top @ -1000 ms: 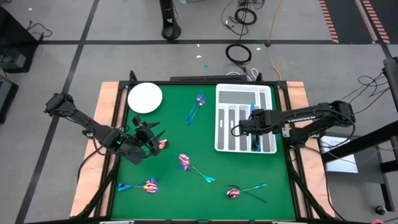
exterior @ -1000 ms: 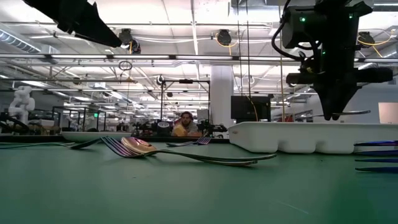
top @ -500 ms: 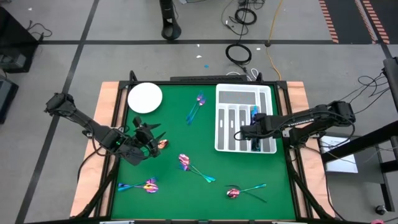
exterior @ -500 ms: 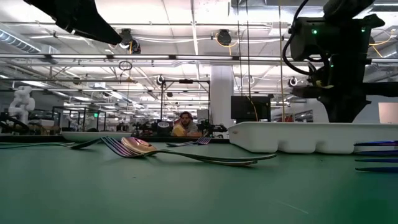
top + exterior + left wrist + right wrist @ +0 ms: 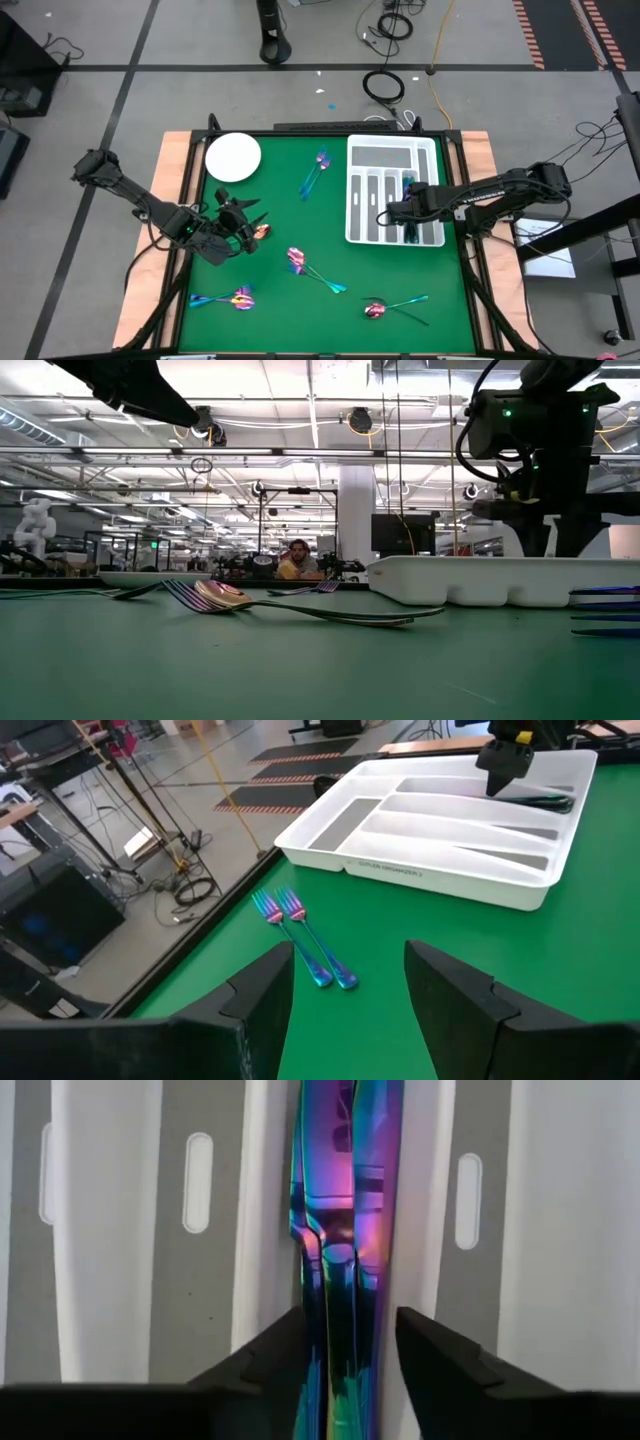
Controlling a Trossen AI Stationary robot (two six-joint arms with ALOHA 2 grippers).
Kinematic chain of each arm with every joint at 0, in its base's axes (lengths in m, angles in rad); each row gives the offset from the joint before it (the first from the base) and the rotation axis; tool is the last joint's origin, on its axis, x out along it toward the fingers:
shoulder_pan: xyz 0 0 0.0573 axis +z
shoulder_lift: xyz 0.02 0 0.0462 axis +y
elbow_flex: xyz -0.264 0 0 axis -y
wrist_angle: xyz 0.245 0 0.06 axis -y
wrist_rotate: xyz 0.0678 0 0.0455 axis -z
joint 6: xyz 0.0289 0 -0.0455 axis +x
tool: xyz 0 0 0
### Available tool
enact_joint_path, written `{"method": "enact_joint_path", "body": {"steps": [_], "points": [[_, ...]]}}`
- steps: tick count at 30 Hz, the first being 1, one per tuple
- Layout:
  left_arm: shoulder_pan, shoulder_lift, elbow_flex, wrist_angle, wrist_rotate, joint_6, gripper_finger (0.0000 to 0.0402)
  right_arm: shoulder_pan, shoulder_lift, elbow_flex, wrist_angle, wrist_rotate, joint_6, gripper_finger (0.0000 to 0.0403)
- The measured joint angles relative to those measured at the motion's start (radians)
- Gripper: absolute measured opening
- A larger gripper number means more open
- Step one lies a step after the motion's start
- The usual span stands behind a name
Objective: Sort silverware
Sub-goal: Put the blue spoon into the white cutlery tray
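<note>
Right tool point(image 5: 409, 211) low over the white tray point(image 5: 392, 152), fingers parted to either side of iridescent knives point(image 5: 345, 1230) lying in the long slot directly beneath, nothing gripped. Left tool point(image 5: 345, 990) spread open, empty, above the green tabletop point(image 5: 330, 245); two forks point(image 5: 300, 935) lie just ahead of it. More silverware point(image 5: 312, 268) lies scattered between the tools.

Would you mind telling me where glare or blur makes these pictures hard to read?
Low view: bright ceiling lights dominate, the arms are silhouettes, and the near cloth is blurred. Right wrist view: the knives in the tray shine with rainbow glare, so their edges merge. Left wrist view: the two forks are sharp.
</note>
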Motion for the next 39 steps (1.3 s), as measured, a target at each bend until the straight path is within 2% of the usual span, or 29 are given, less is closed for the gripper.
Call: {"method": "enact_joint_path", "body": {"steps": [4,8,15,19,23,26,29,35,39], "points": [[0.0,0.0,0.0,0.0,0.0,0.0,0.0194,0.0,0.0,0.007,-0.003,-0.02,-0.046,0.0174],[0.0,0.0,0.0,0.004,0.004,-0.001,0.0194,0.0,0.0,0.059,-0.003,-0.019,-0.158,0.0186],[0.0,0.0,0.0,0.19,0.171,0.106,0.0194,0.004,0.0,0.217,0.027,0.131,-0.402,0.0185],[0.0,0.0,0.0,0.273,0.267,0.16,0.0194,0.037,0.0,0.267,0.206,0.214,-0.655,0.0185],[0.0,0.008,0.0,0.285,0.289,0.147,0.0194,0.084,0.0,0.267,0.475,0.213,-0.97,0.0185],[-0.005,0.037,-0.005,0.273,0.303,0.058,0.0194,0.125,0.0,0.267,0.634,0.209,-1.15,0.0185],[-0.019,0.074,-0.008,0.206,0.386,-0.043,0.0194,0.158,0.0,0.267,0.722,0.208,-1.278,0.0185],[-0.027,0.101,-0.008,0.018,0.483,-0.37,0.0194,0.197,0.033,0.261,0.735,0.214,-1.317,0.0185],[-0.022,0.101,-0.003,-0.094,0.547,-0.509,0.0194,0.2,0.084,0.258,0.747,0.21,-1.374,0.0185]]}}
